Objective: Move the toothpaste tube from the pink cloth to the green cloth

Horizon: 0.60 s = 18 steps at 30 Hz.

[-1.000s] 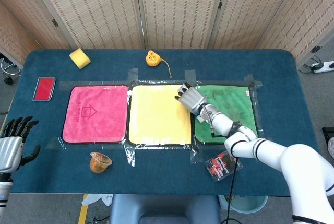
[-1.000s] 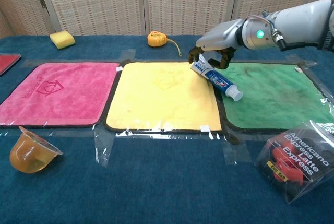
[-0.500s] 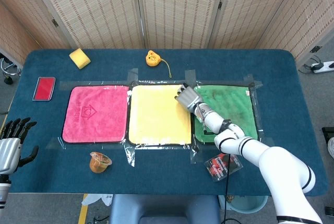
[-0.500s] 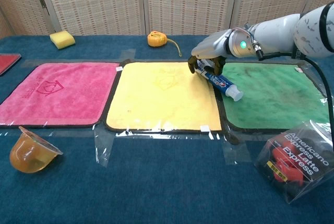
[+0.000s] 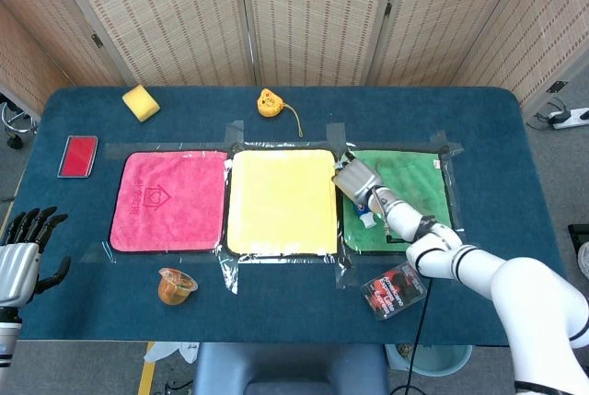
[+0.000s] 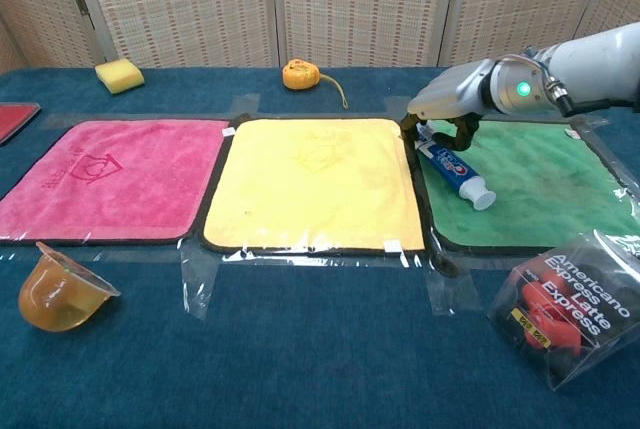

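Blue table [image 5: 276, 294] holds three cloths in a row; the right hand [image 6: 450, 114] grips the toothpaste tube [image 6: 457, 171] just over the green cloth's [image 6: 540, 189] left edge, best released farther right.

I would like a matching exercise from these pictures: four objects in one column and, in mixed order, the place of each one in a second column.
Objects:
1. toothpaste tube
2. sponge
3. jelly cup
4. coffee packet

Places:
A. near table edge, in front of the pink cloth
B. far left corner area of the table, behind the pink cloth
C. over the green cloth's left part, held by the right hand
D. near table edge, in front of the green cloth

Pairs: 1-C, 2-B, 3-A, 4-D
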Tool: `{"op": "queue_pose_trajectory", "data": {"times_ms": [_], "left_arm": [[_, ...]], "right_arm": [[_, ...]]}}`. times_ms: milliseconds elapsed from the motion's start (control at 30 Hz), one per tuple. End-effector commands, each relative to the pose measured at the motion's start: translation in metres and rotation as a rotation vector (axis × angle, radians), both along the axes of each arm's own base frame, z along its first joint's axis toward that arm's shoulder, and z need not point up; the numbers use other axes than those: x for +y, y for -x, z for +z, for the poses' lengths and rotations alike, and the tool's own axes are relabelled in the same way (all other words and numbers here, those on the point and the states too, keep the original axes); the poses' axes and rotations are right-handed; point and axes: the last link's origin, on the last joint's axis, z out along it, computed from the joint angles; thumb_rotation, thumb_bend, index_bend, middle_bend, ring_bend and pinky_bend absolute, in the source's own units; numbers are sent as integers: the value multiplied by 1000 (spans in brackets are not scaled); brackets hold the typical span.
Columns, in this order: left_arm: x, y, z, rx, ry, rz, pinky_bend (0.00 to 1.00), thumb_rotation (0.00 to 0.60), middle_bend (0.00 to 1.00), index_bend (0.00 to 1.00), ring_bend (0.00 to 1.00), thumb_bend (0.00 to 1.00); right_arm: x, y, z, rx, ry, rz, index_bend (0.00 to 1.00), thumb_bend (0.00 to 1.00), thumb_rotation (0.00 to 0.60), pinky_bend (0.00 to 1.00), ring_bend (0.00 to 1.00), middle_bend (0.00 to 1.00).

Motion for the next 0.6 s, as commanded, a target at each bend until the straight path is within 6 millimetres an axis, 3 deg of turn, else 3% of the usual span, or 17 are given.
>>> {"op": "queue_pose_trajectory", "data": {"times_ms": [33, 433, 600], "left_arm": [[0, -1, -1, -1, 2, -3, 0, 600, 122, 192, 64, 437], [0, -4, -3, -7, 8, -15, 0, 600, 122, 192, 63, 438], [0, -4, -3, -10, 6, -16, 0, 600, 122, 192, 63, 438]], "right_arm": [[9, 15, 11, 11, -2, -2, 273, 761, 600, 49, 188, 268], [40, 57, 50, 42, -5, -11, 276, 761, 600, 49, 187, 270], [51, 47, 62, -57, 25, 27, 277, 761, 600, 48, 194, 264]]}}
